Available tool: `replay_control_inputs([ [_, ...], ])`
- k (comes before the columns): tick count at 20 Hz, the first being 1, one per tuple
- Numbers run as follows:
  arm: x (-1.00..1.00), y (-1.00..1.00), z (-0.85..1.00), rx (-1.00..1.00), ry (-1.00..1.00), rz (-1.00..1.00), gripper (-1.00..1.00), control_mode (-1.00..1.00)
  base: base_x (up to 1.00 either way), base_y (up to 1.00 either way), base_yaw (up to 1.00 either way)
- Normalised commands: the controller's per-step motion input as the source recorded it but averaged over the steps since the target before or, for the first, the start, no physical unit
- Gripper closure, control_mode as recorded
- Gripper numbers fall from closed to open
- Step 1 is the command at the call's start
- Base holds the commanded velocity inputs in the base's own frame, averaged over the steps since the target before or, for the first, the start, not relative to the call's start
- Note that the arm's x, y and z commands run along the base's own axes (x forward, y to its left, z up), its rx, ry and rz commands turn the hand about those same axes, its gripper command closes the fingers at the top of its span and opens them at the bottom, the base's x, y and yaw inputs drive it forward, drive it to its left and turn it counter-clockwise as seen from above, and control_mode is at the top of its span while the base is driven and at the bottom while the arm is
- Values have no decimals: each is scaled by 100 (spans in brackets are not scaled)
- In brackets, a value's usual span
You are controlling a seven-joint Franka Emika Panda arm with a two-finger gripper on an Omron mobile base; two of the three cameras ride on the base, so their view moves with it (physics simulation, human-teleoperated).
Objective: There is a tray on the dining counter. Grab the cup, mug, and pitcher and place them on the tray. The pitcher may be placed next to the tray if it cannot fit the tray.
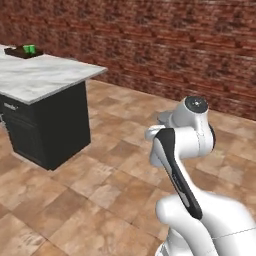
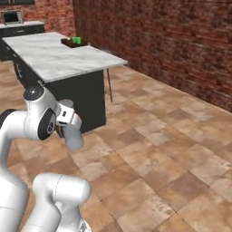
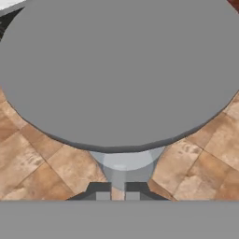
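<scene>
Hand view: gripper (image 3: 118, 190) pinched on pitcher (image 3: 119, 70), its grey lid just ahead of fingertips.

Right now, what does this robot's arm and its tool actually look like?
The arm is made of glossy white rounded segments with dark bands and a dark grey round cap at its joints. No loose cables show. The tool ends in two small dark square-edged fingertips with lighter grey pads.
</scene>
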Motion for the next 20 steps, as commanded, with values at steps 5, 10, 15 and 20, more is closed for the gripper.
replay_control_inputs([
  [5, 0, 0, 0, 0, 0, 0, 100, 100, 100, -48, -22],
  [10, 0, 0, 0, 0, 0, 0, 100, 100, 100, -26, -15],
  [15, 0, 0, 0, 0, 0, 0, 100, 100, 100, -31, -7],
  [20, 0, 0, 0, 0, 0, 0, 100, 100, 100, -24, -1],
])
